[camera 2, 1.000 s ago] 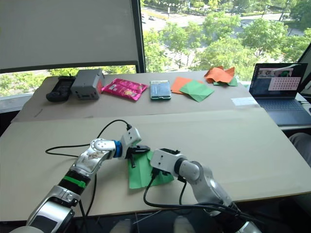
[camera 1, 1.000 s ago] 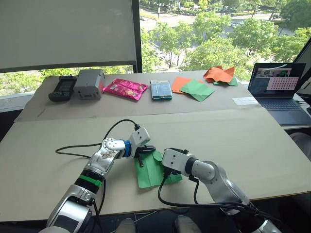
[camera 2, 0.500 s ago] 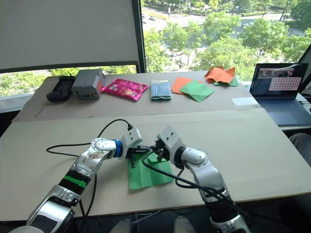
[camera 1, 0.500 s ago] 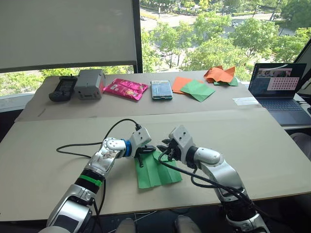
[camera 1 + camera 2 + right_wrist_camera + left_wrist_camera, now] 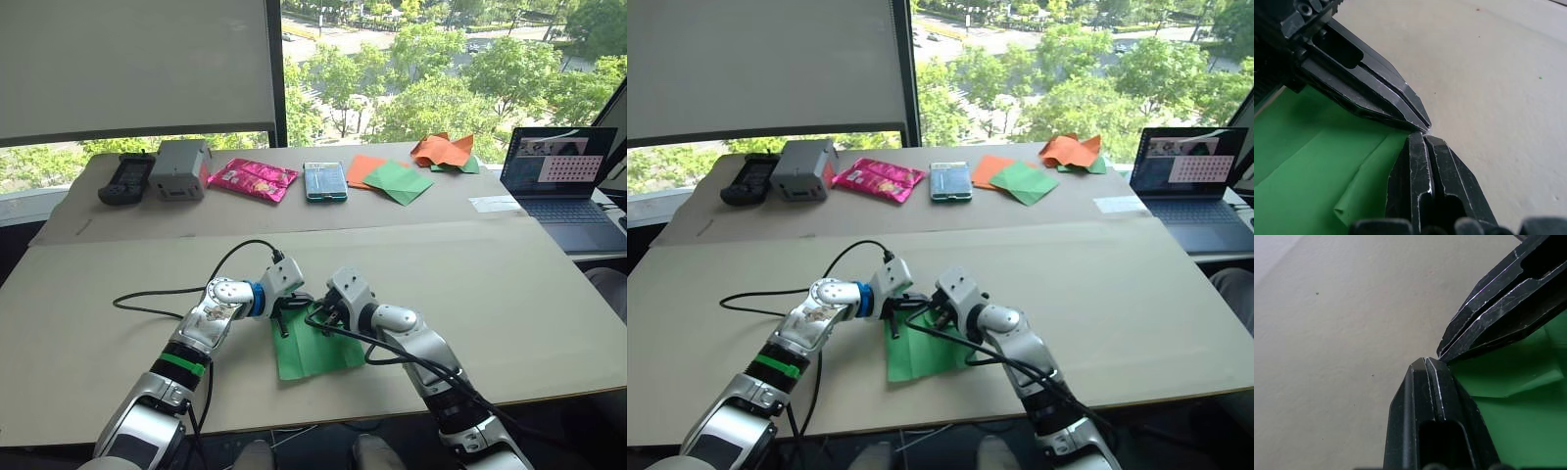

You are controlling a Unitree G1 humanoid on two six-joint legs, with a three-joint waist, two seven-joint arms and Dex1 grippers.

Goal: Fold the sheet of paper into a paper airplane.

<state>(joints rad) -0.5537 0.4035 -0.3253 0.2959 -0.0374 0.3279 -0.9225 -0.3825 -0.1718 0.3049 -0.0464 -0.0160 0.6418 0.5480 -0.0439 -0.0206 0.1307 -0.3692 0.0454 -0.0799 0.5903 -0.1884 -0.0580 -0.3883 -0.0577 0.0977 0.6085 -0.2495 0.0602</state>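
**Two grippers tip to tip at the green sheet's far edge**

Two grippers meet just below the centre of the left eye frame. The left gripper [image 5: 297, 299] comes in from the lower left and the right gripper [image 5: 318, 309] from the lower right, their tips touching or nearly so. In the wrist views each pair of black fingers is pressed together with no gap, tapering to a point at the edge of the sheet of paper [image 5: 313, 345]; whether any paper is pinched between them cannot be told.

The sheet lies flat on the table [image 5: 509, 284], low in the frame and slightly left of centre, its far corner under the two tips. A small flap [image 5: 1364, 188] is folded over near that edge, and crease lines cross the green surface.

Along the upper part of the frame, on the table's far strip, sit a black handset [image 5: 127, 179], a grey box [image 5: 180, 168], a pink foil packet [image 5: 252, 179], a small flat box, flat orange and green sheets [image 5: 390, 178], and crumpled orange paper [image 5: 442, 150]. A laptop [image 5: 564, 181] stands open at the right edge.
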